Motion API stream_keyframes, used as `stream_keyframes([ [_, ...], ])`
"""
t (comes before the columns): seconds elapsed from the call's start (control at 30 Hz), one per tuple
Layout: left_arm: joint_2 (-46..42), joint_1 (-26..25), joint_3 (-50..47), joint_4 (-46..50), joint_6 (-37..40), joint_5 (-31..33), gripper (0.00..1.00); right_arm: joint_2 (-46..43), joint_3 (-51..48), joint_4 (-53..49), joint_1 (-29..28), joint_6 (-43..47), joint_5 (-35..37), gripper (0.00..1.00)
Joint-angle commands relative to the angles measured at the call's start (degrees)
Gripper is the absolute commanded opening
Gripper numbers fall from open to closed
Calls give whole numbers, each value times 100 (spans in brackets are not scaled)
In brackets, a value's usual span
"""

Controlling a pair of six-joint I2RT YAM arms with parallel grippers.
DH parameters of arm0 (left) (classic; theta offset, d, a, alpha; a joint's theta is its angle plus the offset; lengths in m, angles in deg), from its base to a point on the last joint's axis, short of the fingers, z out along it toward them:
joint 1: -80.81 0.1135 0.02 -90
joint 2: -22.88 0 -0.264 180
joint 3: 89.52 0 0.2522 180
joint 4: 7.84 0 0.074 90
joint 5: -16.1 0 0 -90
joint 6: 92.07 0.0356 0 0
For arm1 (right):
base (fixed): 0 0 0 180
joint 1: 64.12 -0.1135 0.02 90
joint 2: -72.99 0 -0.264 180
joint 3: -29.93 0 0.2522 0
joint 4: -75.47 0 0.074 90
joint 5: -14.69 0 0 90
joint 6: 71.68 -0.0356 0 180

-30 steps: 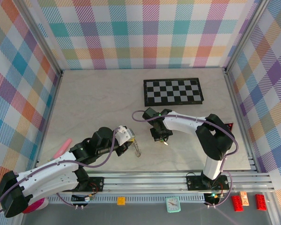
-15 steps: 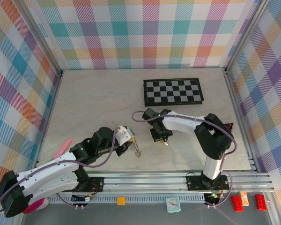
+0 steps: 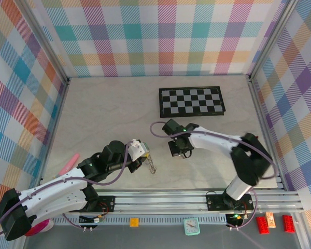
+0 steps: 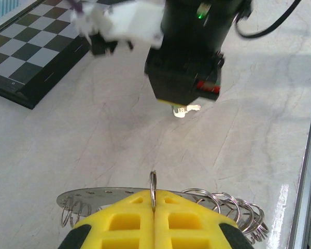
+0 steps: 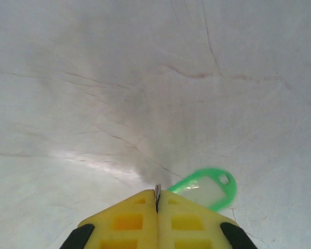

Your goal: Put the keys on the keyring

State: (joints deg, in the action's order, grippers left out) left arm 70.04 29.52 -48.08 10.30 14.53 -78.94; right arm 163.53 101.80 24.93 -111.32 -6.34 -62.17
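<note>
The left arm is stretching low from the near-left corner toward the middle of the table (image 3: 103, 114), with the left gripper (image 3: 144, 153) pointing right. Its jaws are pressing fully together and pinching one thin wire loop of the keyring (image 3: 152, 164), which is standing up between the yellow fingertips (image 4: 129, 210). The ring's flat grey plate, fringed with small wire rings, is spreading to both sides just past the tips.

The right arm is bending at the elbow and reaching left, with the right gripper (image 3: 180, 151) pointing down at the table. Its jaws are clamping shut on a thin metal sliver of the green-headed key (image 5: 206, 185). The green head is sticking out just right of the tips, close to the surface; contact cannot be told.

The two grippers are near each other but apart, with bare tabletop lying between them. A checkerboard (image 3: 192, 101) is lying beyond the right jaws, well apart. A pink object (image 3: 68, 163) is lying far behind the left jaws, beside the arm.
</note>
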Motion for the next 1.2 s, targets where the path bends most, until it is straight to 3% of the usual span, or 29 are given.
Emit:
stream_keyframes([
  [0.0,40,-66,98,-224,-121,-119,0,-968,-594,1218,28,677,-406,0],
  [0.17,94,-66,106,-320,-320,-174,0,-2217,-1642,2888,27,1708,-1062,0],
  [0.43,144,-66,106,-414,-500,-293,0,-2947,-1935,3721,27,2821,-2543,0],
  [0.7,259,-66,106,-483,-622,-422,0,-2887,-1911,3845,-11,3289,-3224,0],
  [1.0,363,-66,97,-623,-728,-529,0,-2742,-1612,3304,-292,4370,-2994,0],
  [1.17,378,-66,106,-722,-872,-581,0,-2819,-1830,3618,-623,4677,-2490,0],
])
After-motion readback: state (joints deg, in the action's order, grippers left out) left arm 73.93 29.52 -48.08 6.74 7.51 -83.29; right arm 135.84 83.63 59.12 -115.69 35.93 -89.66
